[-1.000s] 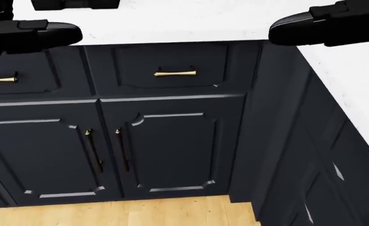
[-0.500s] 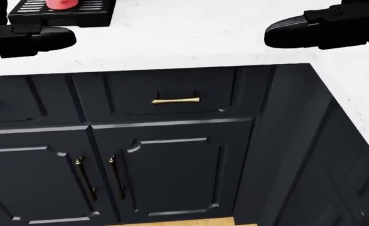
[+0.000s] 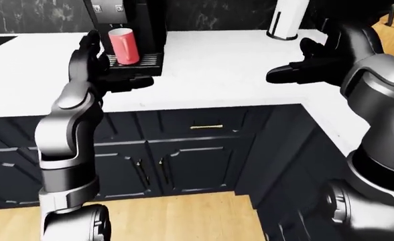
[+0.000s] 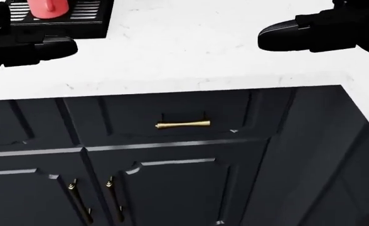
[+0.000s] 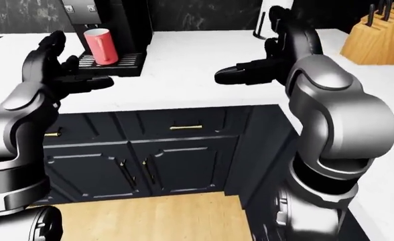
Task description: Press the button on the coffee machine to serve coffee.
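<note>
Coffee machine [image 3: 127,30]: top left on the white table [image 3: 224,75], red cup [image 3: 123,46] on its tray
Left hand [image 5: 53,63]: fingers wide, empty, just beside the tray
Right hand [image 5: 250,73]: wide, empty, well apart
Risk: reaching hand may knock the cup, missing the buttons above

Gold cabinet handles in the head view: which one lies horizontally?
The gold bar handle on the dark drawer under the white countertop; the two handles on the doors below stand upright.
</note>
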